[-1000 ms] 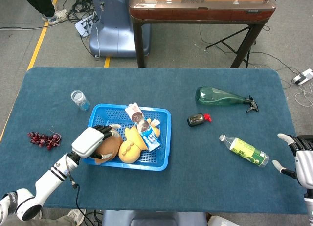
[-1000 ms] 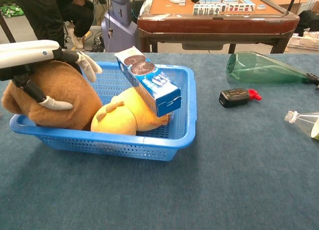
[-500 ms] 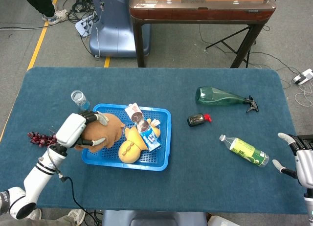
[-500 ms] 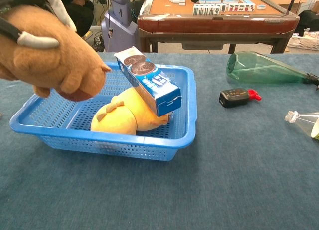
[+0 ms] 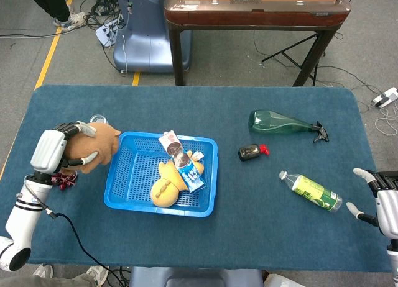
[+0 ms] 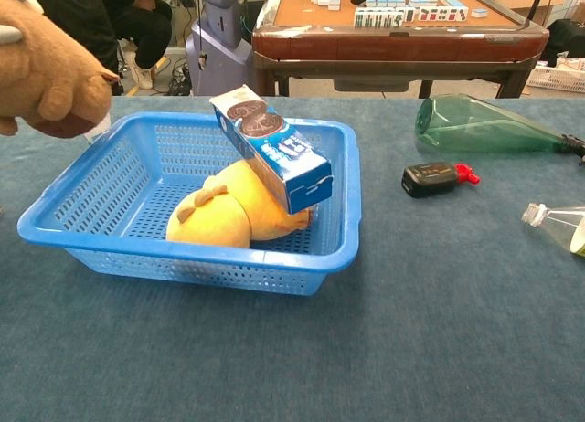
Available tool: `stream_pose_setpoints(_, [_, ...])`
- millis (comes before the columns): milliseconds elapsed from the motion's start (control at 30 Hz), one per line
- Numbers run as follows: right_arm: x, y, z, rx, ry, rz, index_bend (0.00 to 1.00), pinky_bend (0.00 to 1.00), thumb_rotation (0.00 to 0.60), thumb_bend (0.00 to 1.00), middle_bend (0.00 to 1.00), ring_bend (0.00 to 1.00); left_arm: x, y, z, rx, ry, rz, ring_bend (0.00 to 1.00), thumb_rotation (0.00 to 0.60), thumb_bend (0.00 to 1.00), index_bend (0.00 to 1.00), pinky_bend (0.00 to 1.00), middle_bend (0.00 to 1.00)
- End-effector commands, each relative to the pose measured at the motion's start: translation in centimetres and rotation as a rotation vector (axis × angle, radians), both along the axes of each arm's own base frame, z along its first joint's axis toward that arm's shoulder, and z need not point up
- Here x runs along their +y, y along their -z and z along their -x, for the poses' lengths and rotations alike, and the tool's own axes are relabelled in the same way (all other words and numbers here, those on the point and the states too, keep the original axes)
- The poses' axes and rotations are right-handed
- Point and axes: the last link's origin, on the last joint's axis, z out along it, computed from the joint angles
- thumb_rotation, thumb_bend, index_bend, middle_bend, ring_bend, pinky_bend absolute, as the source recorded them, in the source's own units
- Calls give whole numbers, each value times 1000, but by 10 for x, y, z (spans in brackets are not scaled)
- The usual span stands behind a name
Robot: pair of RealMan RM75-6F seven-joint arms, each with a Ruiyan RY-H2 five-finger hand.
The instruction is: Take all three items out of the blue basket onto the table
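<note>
My left hand (image 5: 53, 149) wrapped around brown plush (image 5: 93, 148), left of blue basket (image 5: 134, 203) (right hand (image 5: 380, 203) fingers apart, empty)

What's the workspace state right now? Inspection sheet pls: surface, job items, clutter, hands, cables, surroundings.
Surface: blue cloth table.
Job's things: blue basket holds yellow plush with cookie box leaning on it; brown plush is out past the basket's left rim.
Clutter: clear cup, grapes, green spray bottle, black-and-red small bottle, water bottle.
Hands: left hand grips the brown plush; right hand at the table's right edge, fingers apart, holding nothing.
Cables: black cable trails from the left arm across the table; more on the floor.
Surroundings: mahjong table, grey machine base, a person's leg.
</note>
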Motion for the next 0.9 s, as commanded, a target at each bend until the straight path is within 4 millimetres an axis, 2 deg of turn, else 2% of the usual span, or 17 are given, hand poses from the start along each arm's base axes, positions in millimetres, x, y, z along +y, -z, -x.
stream_pose_setpoints(33, [0, 0, 0, 0, 1, 0, 248, 308, 600, 125, 284, 257, -3, -4, 20, 27, -48, -50, 475, 600, 250, 552, 776, 423])
stream_pose_setpoints(233, [-1, 0, -2, 0, -4, -3, 248, 308, 600, 125, 284, 258, -13, -3, 49, 39, -113, -66, 474, 600, 249, 552, 776, 427])
stream_pose_setpoints(533, [-4, 0, -5, 8, -11, -11, 248, 308, 600, 125, 284, 257, -18, 19, 90, 91, -224, -54, 464, 600, 250, 534, 775, 431])
stream_pose_setpoints(600, [-5, 0, -6, 13, -16, -13, 248, 308, 600, 125, 284, 257, -20, 25, 102, 122, -281, -4, 418, 600, 250, 481, 738, 418])
stream_pose_setpoints(667, [-5, -1, -7, 18, -21, -16, 248, 308, 600, 125, 284, 257, -24, 30, 108, 130, -345, 87, 316, 600, 250, 378, 634, 352])
stream_pose_setpoints(733, [-7, -2, -9, 23, -28, -20, 247, 308, 600, 125, 284, 257, -28, 30, 109, 131, -395, 169, 187, 600, 249, 219, 472, 230])
stream_pose_setpoints(833, [-10, -2, -12, 25, -40, -31, 248, 308, 600, 125, 284, 257, -36, 30, 109, 160, -451, 261, 105, 600, 248, 79, 345, 139])
stream_pose_setpoints(900, [-14, -3, -15, 38, -56, -45, 248, 308, 600, 125, 283, 257, -40, 28, 106, 166, -471, 288, 74, 600, 247, 16, 296, 102])
